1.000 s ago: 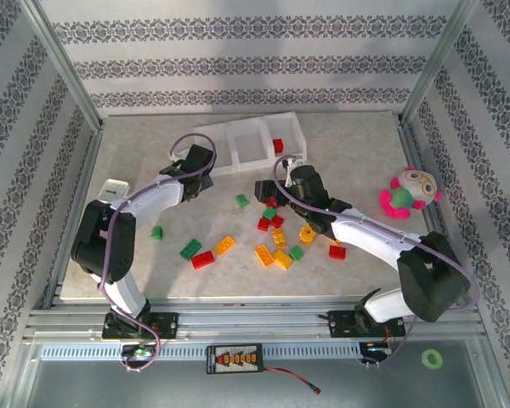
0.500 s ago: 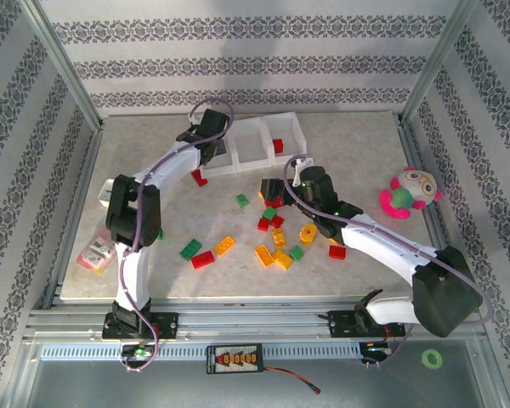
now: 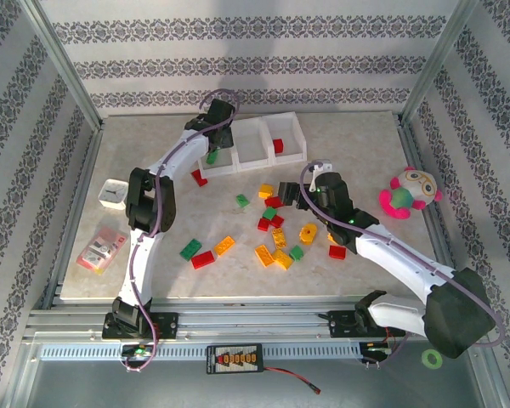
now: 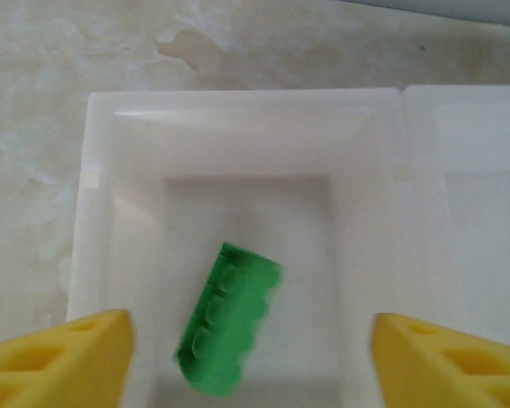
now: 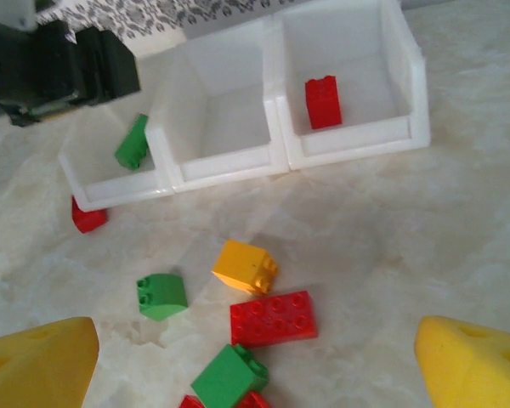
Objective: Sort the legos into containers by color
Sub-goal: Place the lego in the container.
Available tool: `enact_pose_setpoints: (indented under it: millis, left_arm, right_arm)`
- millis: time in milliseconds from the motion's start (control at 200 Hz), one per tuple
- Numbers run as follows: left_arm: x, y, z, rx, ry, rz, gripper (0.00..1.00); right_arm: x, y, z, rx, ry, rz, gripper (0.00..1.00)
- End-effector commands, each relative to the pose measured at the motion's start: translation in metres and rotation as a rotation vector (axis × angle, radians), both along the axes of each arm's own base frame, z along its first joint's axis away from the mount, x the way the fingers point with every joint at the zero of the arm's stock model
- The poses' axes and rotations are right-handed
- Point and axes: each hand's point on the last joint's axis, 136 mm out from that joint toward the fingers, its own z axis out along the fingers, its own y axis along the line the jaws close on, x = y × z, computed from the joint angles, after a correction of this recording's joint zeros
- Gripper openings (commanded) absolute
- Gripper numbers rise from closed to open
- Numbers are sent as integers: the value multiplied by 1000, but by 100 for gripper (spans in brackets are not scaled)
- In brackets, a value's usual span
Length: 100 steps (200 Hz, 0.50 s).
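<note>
The containers (image 3: 253,143) stand in a row at the back of the table. My left gripper (image 3: 213,143) hangs open over the left bin (image 4: 110,212), and a green brick (image 4: 229,319) lies loose and blurred in the bin below its yellow fingers (image 4: 59,357). One red brick (image 5: 323,102) rests in the right bin; the middle bin holds nothing. Red, green and yellow legos (image 3: 276,234) are scattered mid-table. My right gripper (image 3: 289,194) hovers open above them, over a yellow brick (image 5: 245,266), a red brick (image 5: 272,317) and green bricks (image 5: 161,295).
A red brick (image 3: 201,179) lies just in front of the left bin. A pink-and-green plush toy (image 3: 408,192) sits at the right. A small white box (image 3: 113,194) and a pink packet (image 3: 102,251) lie near the left edge.
My left arm reached out to the left bin and its gripper opened, letting the green brick go into the bin. The right gripper drew back to the right, still open.
</note>
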Motion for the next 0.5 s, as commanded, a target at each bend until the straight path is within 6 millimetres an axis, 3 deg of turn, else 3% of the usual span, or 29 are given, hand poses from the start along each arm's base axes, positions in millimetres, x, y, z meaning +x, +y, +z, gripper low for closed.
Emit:
enact_pose_setpoints:
  millis: [0, 120, 290, 495]
  left_arm:
    - [-7, 1, 31, -20, -20, -35, 86]
    - [-22, -3, 58, -39, -76, -72, 100]
    - [-60, -14, 84, -80, -158, -142, 99]
    - [-130, -66, 100, -105, -342, -477, 99]
  right_arm:
    - [-4, -12, -10, -85, 42, -23, 95]
    - [-10, -13, -24, -137, 111, -9, 95]
    - [-25, -30, -53, -229, 267, -67, 94]
    - [-43, -43, -84, -190, 394, -171, 89]
